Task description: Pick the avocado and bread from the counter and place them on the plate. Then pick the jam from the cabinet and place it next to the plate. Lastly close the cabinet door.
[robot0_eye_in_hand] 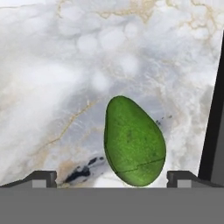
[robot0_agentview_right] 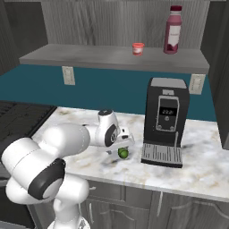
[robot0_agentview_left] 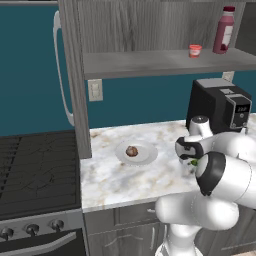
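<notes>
In the left base view the round brown bread already sits on the shallow white-grey plate on the marbled white-and-beige counter, while the white arm's bulk hides most of the small glossy green avocado, so its seating is hard to judge here. In the right base view the avocado lies on the counter just left of the black coffee machine; a wide swing could clip that machine. The tiny red jam jar waits on the shelf of the grey wood-grain cabinet. In the hand view the two-finger gripper hangs with jaws spread wide and empty, straddling the avocado; the rounded fruit could squirt sideways if pinched off-centre, and its near end is in view.
</notes>
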{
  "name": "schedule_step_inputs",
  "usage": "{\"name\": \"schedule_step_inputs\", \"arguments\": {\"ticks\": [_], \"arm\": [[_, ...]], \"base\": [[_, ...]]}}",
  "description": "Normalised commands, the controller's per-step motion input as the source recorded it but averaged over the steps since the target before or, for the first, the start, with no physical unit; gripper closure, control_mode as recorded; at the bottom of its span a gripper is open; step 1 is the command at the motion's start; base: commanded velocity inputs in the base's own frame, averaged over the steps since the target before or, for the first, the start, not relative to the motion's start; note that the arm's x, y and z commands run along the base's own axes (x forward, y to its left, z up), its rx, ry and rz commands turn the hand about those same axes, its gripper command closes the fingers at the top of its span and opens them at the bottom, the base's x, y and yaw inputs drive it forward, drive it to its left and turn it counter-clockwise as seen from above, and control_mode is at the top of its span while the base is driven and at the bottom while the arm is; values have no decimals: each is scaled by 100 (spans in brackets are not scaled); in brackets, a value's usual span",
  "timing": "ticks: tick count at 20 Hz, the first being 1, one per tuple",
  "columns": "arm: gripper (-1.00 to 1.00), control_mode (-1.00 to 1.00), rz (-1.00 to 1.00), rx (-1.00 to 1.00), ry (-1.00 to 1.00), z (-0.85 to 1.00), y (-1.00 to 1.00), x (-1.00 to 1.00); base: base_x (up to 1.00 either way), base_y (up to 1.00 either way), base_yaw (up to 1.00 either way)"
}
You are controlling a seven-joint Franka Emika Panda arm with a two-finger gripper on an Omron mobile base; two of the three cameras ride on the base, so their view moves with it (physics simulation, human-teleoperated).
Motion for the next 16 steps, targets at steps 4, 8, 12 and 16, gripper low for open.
{"name": "schedule_step_inputs", "arguments": {"ticks": [4,8,12,16], "arm": [[-100,-100,3,0,0,-9,-7,14],[-100,-100,4,0,0,-8,-12,14],[-100,-100,4,0,0,-9,-13,4],[-100,-100,3,0,2,-16,-1,0]], "base": [[0,0,0],[0,0,0],[0,0,0],[0,0,0]]}}
